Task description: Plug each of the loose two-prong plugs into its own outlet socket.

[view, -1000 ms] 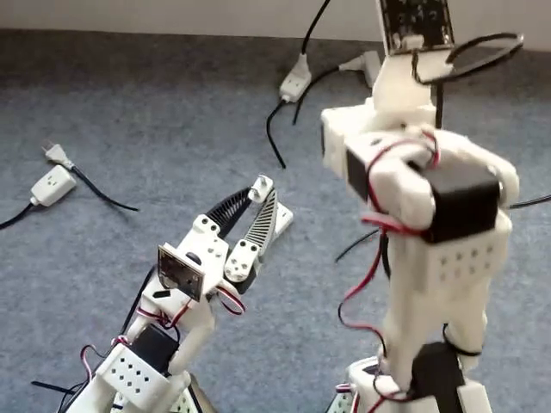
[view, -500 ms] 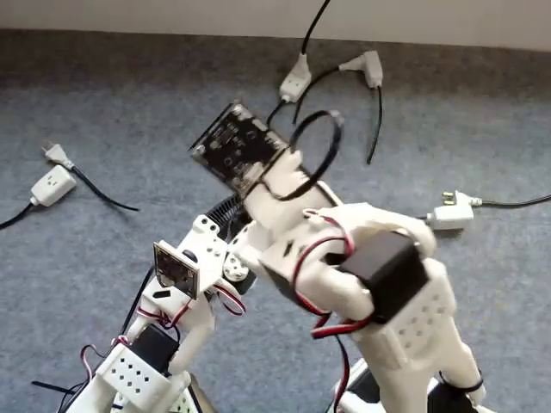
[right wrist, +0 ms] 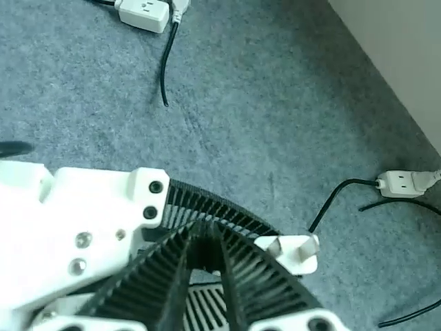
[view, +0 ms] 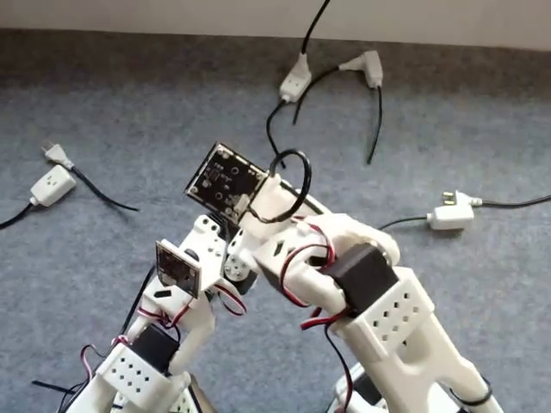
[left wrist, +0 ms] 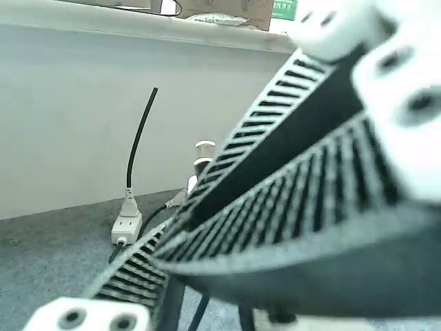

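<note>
Plug [right wrist: 289, 249], white and two-pronged, lies just beside the right tool [right wrist: 204, 239].

Soft, even light falls across the grey carpet [view: 112, 103], and the black cords [view: 379, 107] cast thin, faint shadows beside them. A white arm [view: 396, 318] in the high view is bright on top and shaded underneath. From the left wrist, the pale wall [left wrist: 62, 117] glows bright.

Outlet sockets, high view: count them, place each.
3: left socket near the left edge, top socket by the wall, right socket at mid-right. Arms may hide more.
</note>
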You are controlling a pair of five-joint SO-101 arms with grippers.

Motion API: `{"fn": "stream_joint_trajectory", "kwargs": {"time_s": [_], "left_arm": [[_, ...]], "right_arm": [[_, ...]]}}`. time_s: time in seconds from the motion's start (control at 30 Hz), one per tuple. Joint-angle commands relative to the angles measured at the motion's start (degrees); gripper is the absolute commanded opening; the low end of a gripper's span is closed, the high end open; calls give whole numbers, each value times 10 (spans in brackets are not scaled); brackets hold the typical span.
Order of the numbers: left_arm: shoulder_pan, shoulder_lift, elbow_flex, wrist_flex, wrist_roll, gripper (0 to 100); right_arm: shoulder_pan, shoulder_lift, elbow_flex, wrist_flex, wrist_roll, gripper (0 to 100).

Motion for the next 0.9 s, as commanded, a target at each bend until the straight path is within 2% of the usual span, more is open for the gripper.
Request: {"fn": "stream_joint_trajectory", "kwargs": {"time_s": [0.0, 0.13, 0.27, 0.6, 0.87], "left_arm": [[-6, -9, 13, -4, 5, 6], [-6, -9, 13, -4, 5, 6], [-7, -9, 13, -4, 5, 6], [-7, -9, 13, -2, 5, 6], [-9, -9, 13, -4, 5, 6]], "right_arm": [[40, -8, 9, -38, 11, 7], [69, -6, 12, -58, 18, 7], [93, -10, 43, -80, 78, 7], [160, -5, 57, -138, 84, 7], [181, -5, 163, -238, 85, 7]]}}
